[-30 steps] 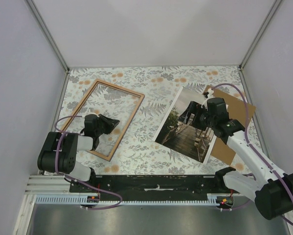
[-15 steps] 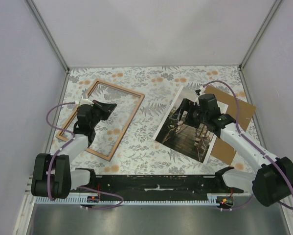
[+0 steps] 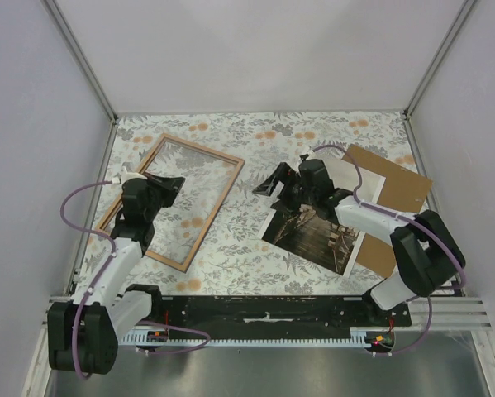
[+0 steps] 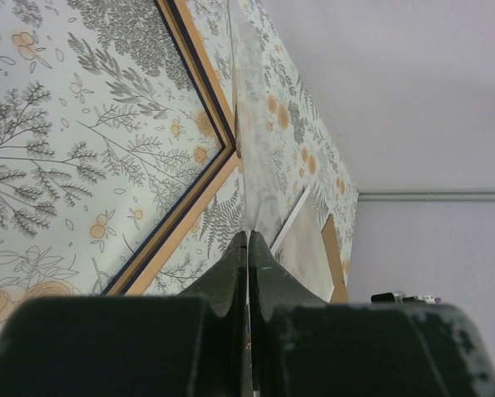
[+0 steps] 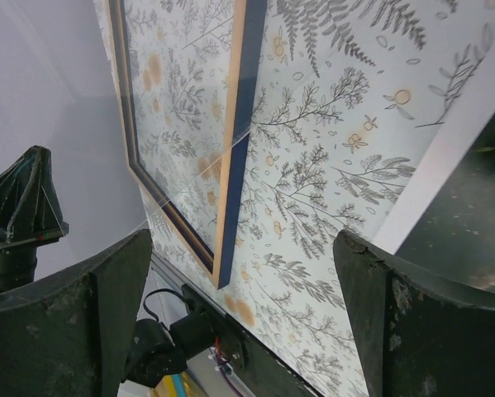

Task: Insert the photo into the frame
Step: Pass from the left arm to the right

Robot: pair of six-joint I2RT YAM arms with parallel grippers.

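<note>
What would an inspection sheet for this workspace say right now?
Surface: floral-patterned table, flat.
Job's things: frame lying on the left; photo on the right, picture side up.
Clutter: brown backing board under the photo's right edge.
End effectors: left end effector shut on a thin clear sheet over the frame; right end effector open above the photo's left corner.
Cables: purple cables loop off both arms.
Surroundings: plain pale walls, metal corner posts.

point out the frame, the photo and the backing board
the frame [image 3: 206, 150], top external view, far wooden rim
the photo [image 3: 317, 241], top external view, dark near part
the backing board [image 3: 392, 186], top external view, bare brown face
</note>
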